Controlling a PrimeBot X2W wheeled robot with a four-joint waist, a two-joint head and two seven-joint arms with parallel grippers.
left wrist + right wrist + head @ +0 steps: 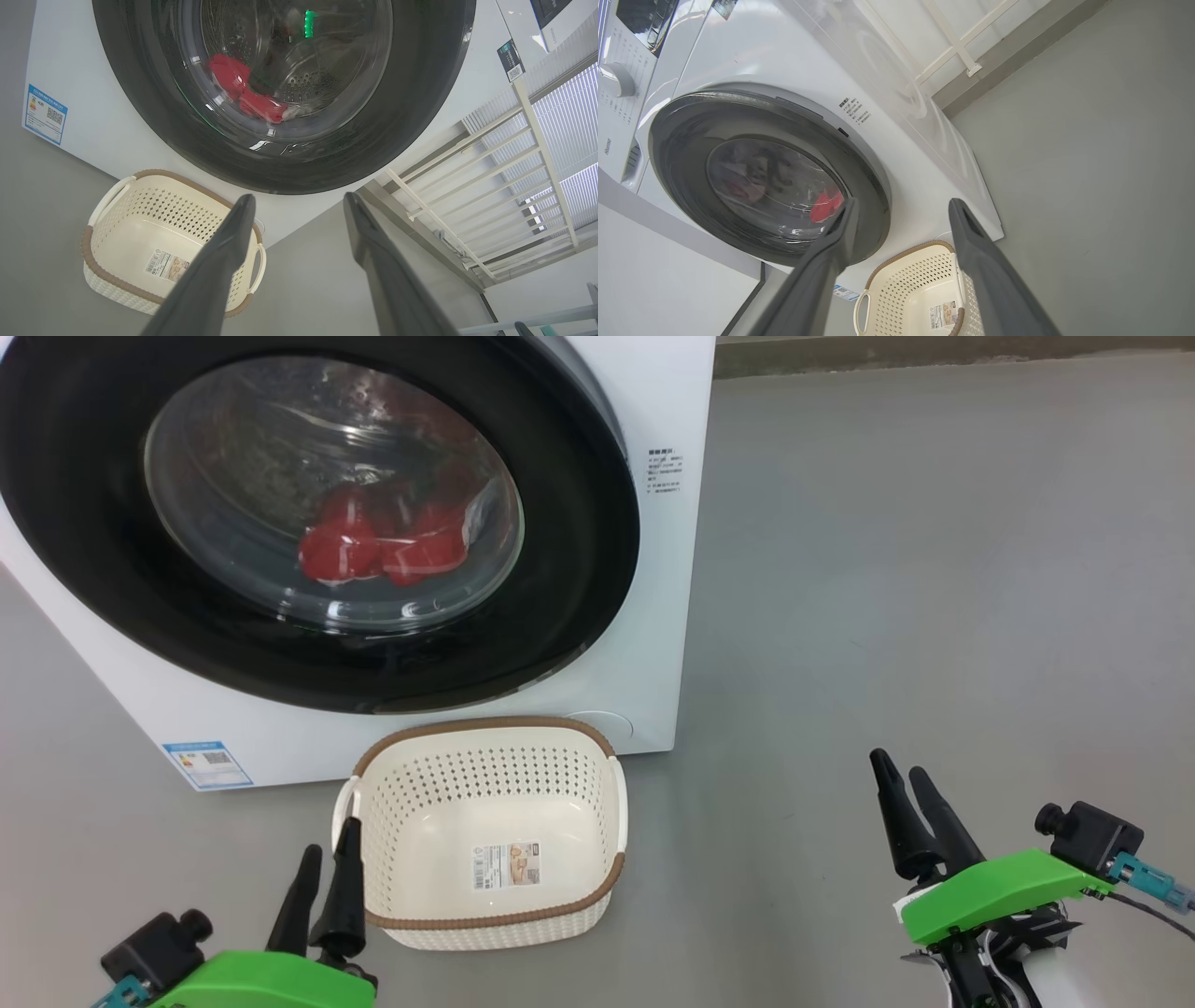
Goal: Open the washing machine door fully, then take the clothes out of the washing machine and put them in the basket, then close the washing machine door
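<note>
The white washing machine (658,616) stands at the upper left, its round black-rimmed door (579,569) lying over the opening. Red clothes (378,546) show through the glass bowl, low in the drum. The cream basket (485,726) with a brown rim sits empty on the floor just in front of the machine. My left gripper (331,837) is open beside the basket's left handle, holding nothing. My right gripper (898,763) is open over bare floor, well right of the basket. From the left wrist I see the door (140,116), clothes (243,88) and basket (131,242) beyond my left gripper (299,196).
Grey floor (934,569) stretches wide to the right of the machine. A blue label (207,763) marks the machine's lower left corner. A white railing (467,186) stands along the wall beside the machine. The machine's control panel (626,56) is in the right wrist view.
</note>
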